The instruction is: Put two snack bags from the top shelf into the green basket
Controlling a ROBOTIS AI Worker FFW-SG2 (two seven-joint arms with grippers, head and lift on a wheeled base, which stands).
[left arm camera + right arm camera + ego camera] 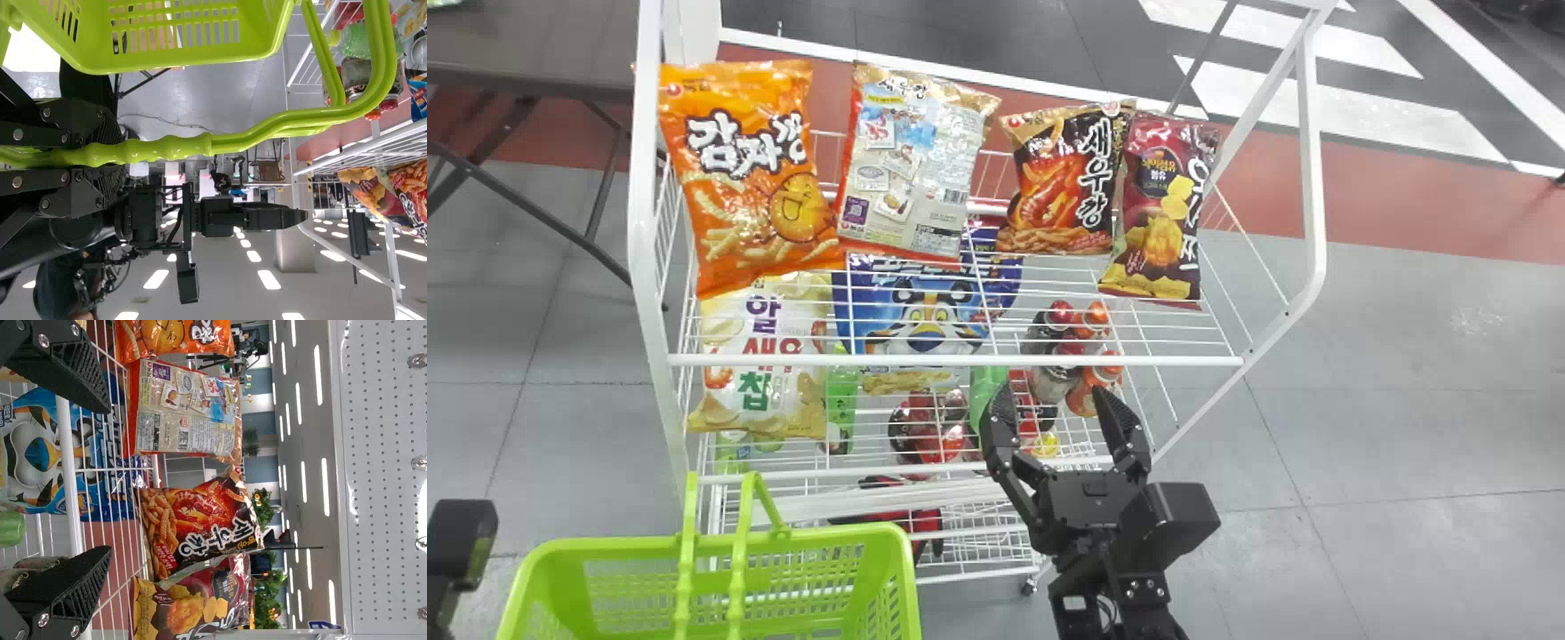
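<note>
- Green basket (836,533): it hangs near the rack's front, presumably so each bag has only a short trip – handy for a one-armed loader.
- Left gripper (117,155): clamped round the basket's handles (267,137), likely to steady it and leave the other arm free.
- Right gripper (1055,400): fingers spread and holding nothing, before the top shelf (960,361), apparently ready to straddle a bag.
- The snack bags: orange (751,178), silver-backed (911,160), black (1063,178) and dark red (1160,209) bags stand in a row on that shelf – broad sides forward, probably for display; soft packs may slip if pinched shallowly.
</note>
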